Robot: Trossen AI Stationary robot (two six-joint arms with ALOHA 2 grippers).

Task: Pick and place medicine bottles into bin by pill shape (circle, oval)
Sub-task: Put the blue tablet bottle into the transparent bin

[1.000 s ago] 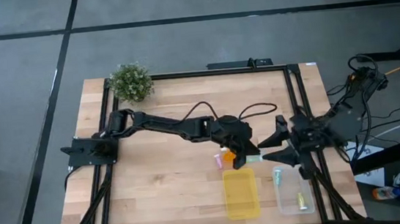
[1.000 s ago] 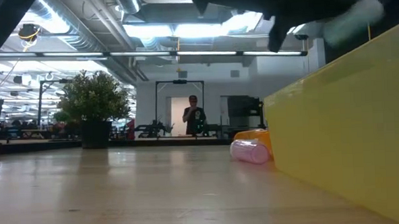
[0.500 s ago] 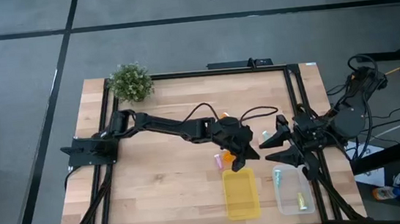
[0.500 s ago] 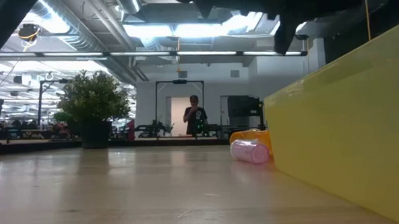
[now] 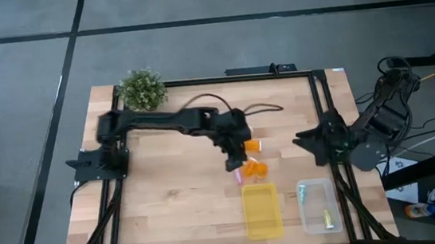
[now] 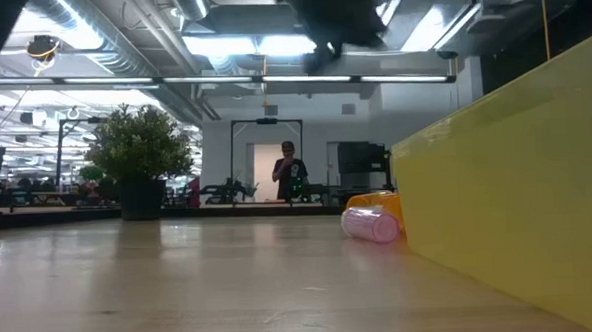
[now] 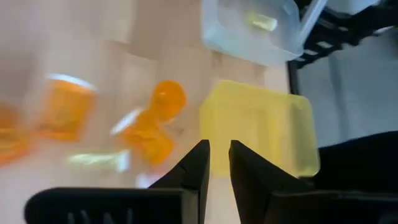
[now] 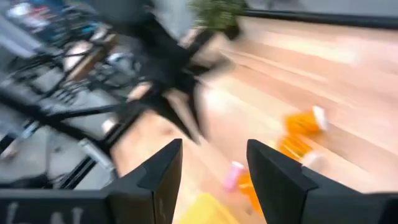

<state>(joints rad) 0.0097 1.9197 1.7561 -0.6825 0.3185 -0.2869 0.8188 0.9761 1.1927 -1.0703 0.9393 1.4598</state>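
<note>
While left gripper (image 5: pixel 233 165) hangs closed, empty | orange bottles (image 5: pixel 255 167) beneath

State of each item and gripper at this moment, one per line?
Left gripper: shut, empty, above the loose bottles.
Right gripper: open, empty, at the table's right edge.
Orange bottles: lying on the table.
Yellow bin: looks empty.
Clear bin: holds bottles.
Plant: upright.

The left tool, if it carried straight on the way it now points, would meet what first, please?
Probably the yellow bin, straight past the shut left tool; depth is unclear.
</note>
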